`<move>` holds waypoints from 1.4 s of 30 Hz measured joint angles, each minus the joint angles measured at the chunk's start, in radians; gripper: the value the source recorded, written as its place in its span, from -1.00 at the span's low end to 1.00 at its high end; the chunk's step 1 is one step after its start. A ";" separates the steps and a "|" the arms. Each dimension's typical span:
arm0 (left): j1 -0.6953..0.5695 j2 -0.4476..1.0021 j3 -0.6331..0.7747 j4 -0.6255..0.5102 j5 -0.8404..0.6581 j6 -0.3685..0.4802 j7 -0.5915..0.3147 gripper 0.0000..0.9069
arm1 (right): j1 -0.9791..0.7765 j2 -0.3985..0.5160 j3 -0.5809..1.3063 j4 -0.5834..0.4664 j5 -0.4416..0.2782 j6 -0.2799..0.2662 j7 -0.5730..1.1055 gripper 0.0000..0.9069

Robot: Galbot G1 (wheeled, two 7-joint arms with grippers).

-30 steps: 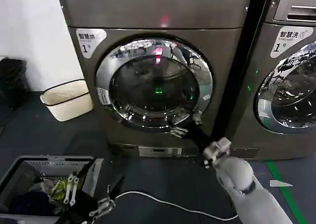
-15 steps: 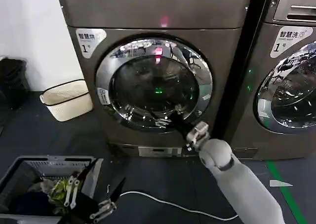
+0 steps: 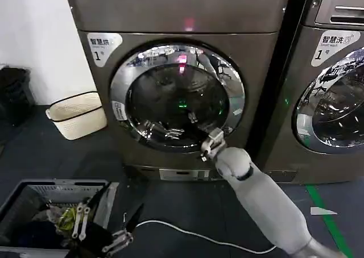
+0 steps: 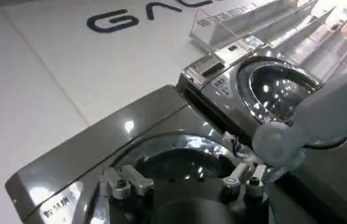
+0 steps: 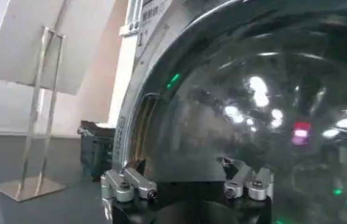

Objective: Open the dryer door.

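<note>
The right gripper (image 3: 211,145) is reaching across the lower middle of the shut dryer door (image 3: 177,98) toward its left side, fingers spread; contact is hard to judge. The left gripper (image 3: 108,235) is hanging low, fingers spread.

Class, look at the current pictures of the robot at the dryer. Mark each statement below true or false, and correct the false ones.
1. The dryer door is shut. True.
2. The right gripper is in front of the door's lower middle. True.
3. The left gripper is pressing on the door glass. False: it hangs low beside the laundry basket, away from the machine.
4. A cream-coloured basket stands on the floor to the left of the dryer. True.
5. The LG-marked machine stands to the dryer's left. False: it stands to the right.
</note>
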 joint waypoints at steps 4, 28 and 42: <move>-0.002 -0.005 0.002 0.000 0.003 0.000 0.000 1.00 | 0.024 0.024 -0.028 -0.032 0.001 -0.001 0.006 1.00; 0.004 -0.024 0.008 -0.004 0.014 -0.004 0.000 1.00 | 0.118 0.166 -0.085 -0.219 -0.046 0.016 0.028 1.00; 0.009 -0.029 0.008 -0.009 0.015 -0.008 0.001 1.00 | 0.154 0.235 -0.093 -0.310 -0.071 0.030 0.028 1.00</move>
